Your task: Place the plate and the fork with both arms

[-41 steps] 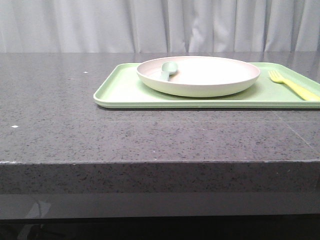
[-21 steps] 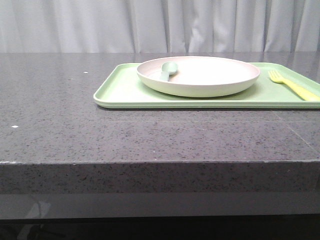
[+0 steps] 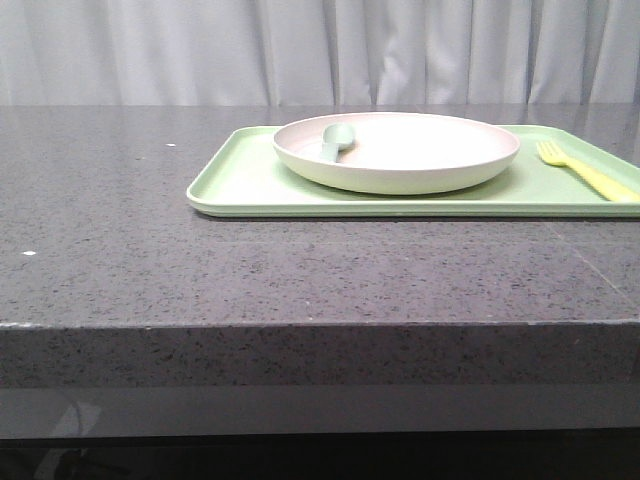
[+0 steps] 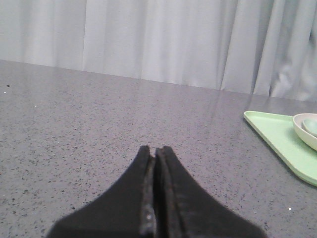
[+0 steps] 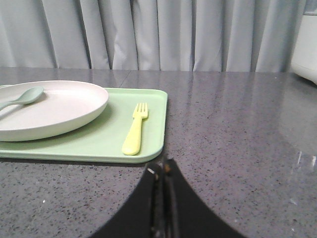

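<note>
Centre-right of the front view: tray (image 3: 240, 185) on the table (image 3: 150, 270). On the tray, plate (image 3: 400, 160); in its left part, spoon (image 3: 335, 140). Right of the plate, on the tray, fork (image 3: 585, 172).

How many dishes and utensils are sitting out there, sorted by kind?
Tray: 1
Plate: 1
Spoon: 1
Fork: 1
Total: 4
</note>
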